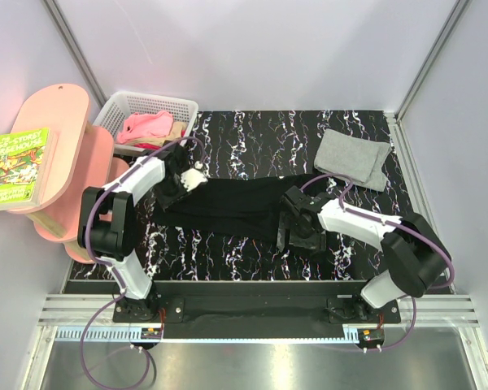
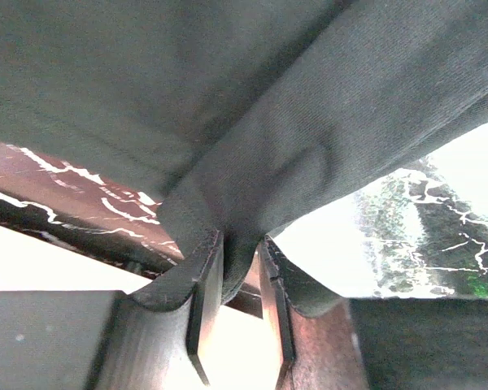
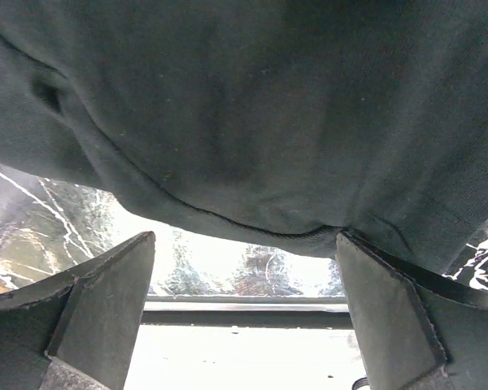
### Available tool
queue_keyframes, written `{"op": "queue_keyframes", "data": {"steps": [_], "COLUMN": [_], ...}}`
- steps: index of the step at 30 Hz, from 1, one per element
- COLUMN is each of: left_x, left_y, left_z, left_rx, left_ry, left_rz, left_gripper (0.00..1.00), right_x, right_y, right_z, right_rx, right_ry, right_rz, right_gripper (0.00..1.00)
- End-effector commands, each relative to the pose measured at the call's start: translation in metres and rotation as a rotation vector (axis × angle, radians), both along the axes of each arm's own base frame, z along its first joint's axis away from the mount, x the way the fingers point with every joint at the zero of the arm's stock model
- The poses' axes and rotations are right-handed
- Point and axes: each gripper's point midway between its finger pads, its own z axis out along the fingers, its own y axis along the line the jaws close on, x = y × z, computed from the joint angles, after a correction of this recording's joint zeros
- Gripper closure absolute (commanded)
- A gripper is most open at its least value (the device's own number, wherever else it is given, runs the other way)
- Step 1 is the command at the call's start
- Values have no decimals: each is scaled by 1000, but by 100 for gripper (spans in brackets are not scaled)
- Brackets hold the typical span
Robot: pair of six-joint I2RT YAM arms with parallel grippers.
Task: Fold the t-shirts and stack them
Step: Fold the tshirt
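Here, the left pincer (image 2: 240,244) stands narrow, its 2 fingers (image 2: 205,276) closed on a fold of the black t-shirt (image 2: 309,122). The cloth rises out of the slim gap and spreads across the whole upper part of the left wrist view. From above, this pincer sits at the shirt's left end, close to the far edge of the cloth.

The right pincer (image 3: 246,236) is spread wide and grips nothing. The shirt's hem hangs just past its fingertips, and the cloth touches the tip of the right-hand finger. In the top view it is over the shirt's near right corner.

The black t-shirt lies stretched out left to right across the middle of the dark marbled tabletop (image 1: 252,130), between the 2 arms. Well apart from it, at the far right of the tabletop, lies a folded grey t-shirt (image 1: 354,156). At the far left corner stands a white basket (image 1: 159,99) holding a crumpled pink t-shirt (image 1: 145,126). Left of the basket is a pink shelf (image 1: 61,122) with a book (image 1: 16,166) lying on it.
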Motion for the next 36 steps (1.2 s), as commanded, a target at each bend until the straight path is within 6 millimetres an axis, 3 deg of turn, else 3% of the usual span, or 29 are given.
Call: {"op": "queue_keyframes", "data": {"steps": [1,9,19,21,23,25,27,28,30,31,34,36], "left_x": [29,78,95,99,105,107,103,101,86,80,55,40], "left_y": [-1,-3,16,23,31,33,32,28,17,6,-17,-22], "left_z": [22,9,-7,-6,1,12,20,37,40,54,46,28], "left_rx": [7,41,138,178,214,219,211,192,150,118,56,34], "left_ry": [-79,-95,-129,-151,-189,-227,-244,-282,-278,-309,-271,-210], "left_rz": [-12,33,75,93,111,130,145,147,127,106,46,29], "left_gripper": [72,72,63,54,6,1,1,1,1,1,1,1], "right_x": [18,15,15,20,26,35,43,49,61,68,87,94], "right_y": [7,8,1,-3,-6,-8,-8,-11,-13,-17,-14,-10], "right_z": [18,34,41,41,42,44,47,47,45,44,39,29], "right_rx": [41,81,71,61,51,51,49,43,30,26,36,37], "right_ry": [-74,-105,-135,-143,-150,-159,-164,-166,-166,-165,-150,-124], "right_rz": [-9,-25,-32,-40,-39,-52,-46,-59,-60,-77,-75,-67], "right_gripper": [0,0,0,0,0,0,0,0,0,0,0,0]}}
